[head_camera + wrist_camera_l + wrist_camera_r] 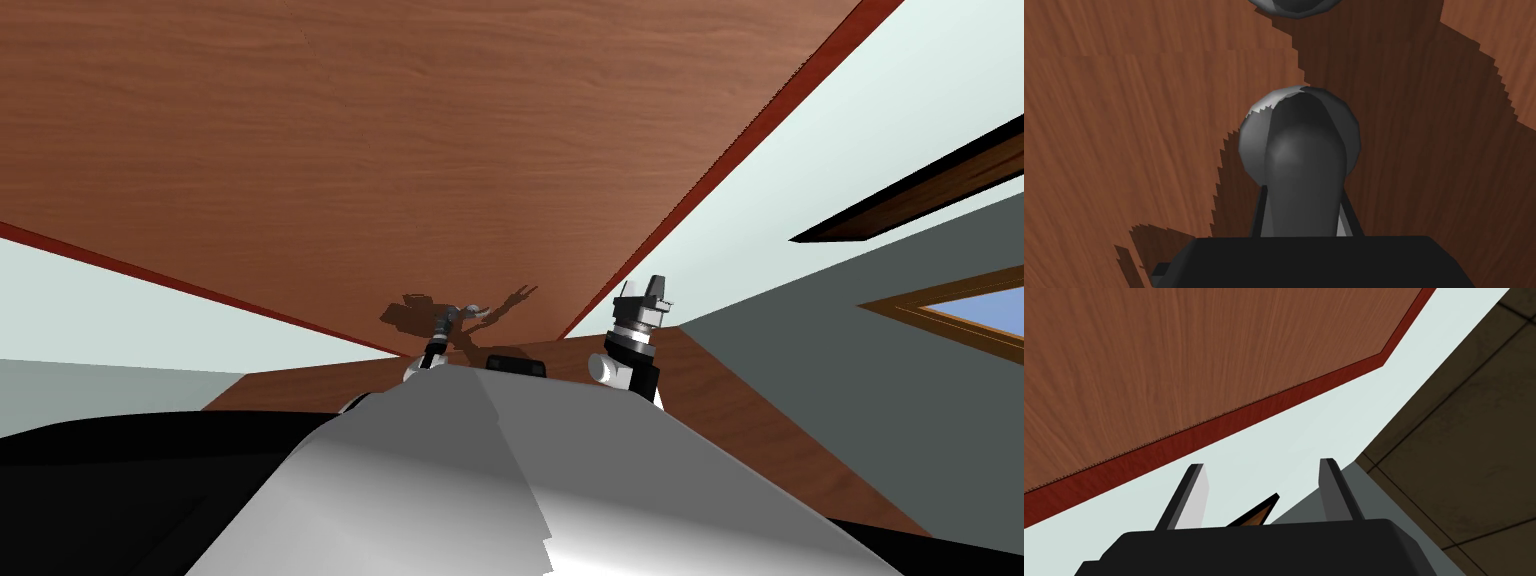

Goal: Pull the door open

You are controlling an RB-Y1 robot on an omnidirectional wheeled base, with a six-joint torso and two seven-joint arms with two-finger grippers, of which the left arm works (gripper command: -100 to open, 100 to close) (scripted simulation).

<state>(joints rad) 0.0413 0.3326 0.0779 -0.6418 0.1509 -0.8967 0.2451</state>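
The wood-brown door (350, 150) stands right before the robot. The left pincer (1301, 192) is clenched on the grey door handle (1299, 145), its thin fingers pressed to both sides of the lever. The right pincer (1261, 463) is released, fingers spread, raised beside the door's red frame (1224, 428) and facing the pale wall (1304, 423).

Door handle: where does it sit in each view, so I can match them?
Head view: door handle, small, low centre, at the left hand.
Left wrist view: the door handle sits mid-picture, clamped between that hand's fingers.
Right wrist view: the open right hand faces the red frame instead.
Shared landmark: the brown wood-grain door.
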